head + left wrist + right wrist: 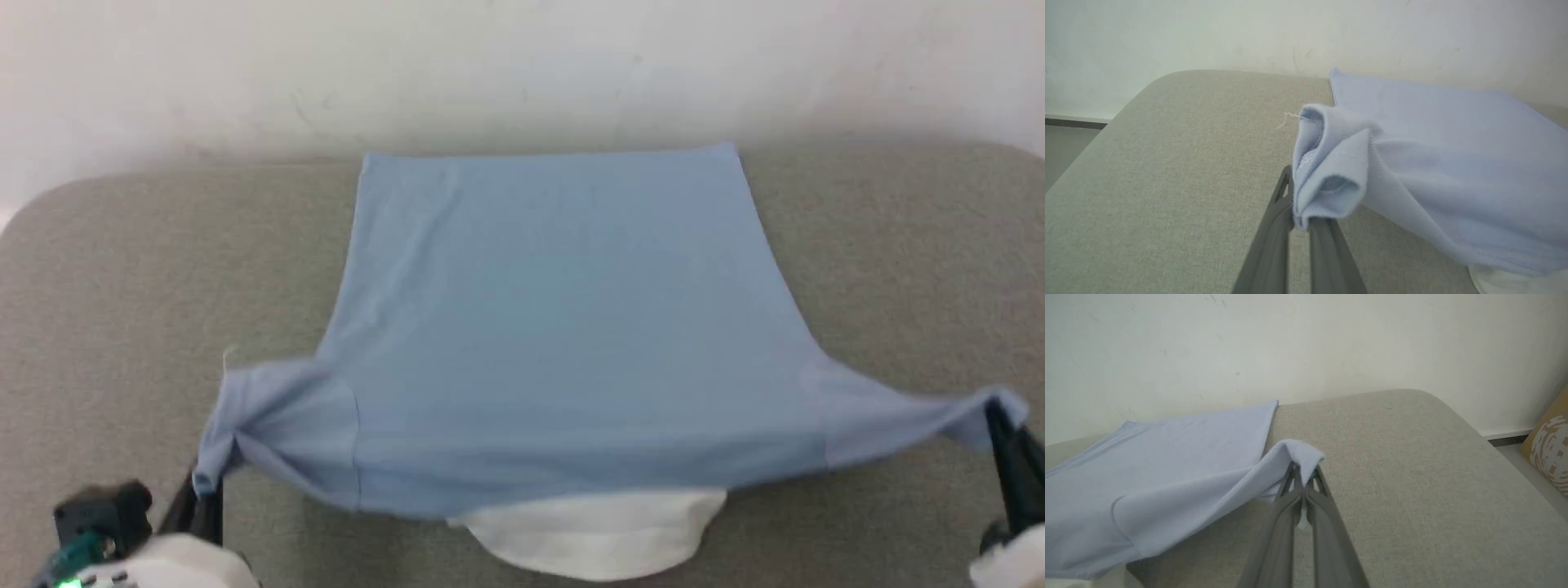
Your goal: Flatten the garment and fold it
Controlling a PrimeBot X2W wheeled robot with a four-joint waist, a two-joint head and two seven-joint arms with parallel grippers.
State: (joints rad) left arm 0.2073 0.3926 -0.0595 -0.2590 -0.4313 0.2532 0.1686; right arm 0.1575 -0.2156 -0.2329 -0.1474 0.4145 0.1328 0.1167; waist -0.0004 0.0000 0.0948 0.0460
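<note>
The garment (pixel 555 327), a light blue knit polo shirt, lies back side up on the grey table (pixel 122 286), hem at the far edge and white collar (pixel 596 535) hanging at the near edge. Both sleeves are lifted off the surface. My left gripper (pixel 206 482) is shut on the left sleeve's bunched cuff, which shows rolled around the fingertips of the left gripper (pixel 1300 212) in the left wrist view. My right gripper (pixel 998 416) is shut on the right sleeve's end; the right gripper (pixel 1301 473) pinches a fold of the garment (pixel 1167 473) in the right wrist view.
A pale wall (pixel 522 65) runs right behind the table's far edge. The table has rounded corners at far left and far right. A brown patterned thing (pixel 1551 445) stands on the floor past the table's right side. Bare grey surface lies on both sides of the shirt.
</note>
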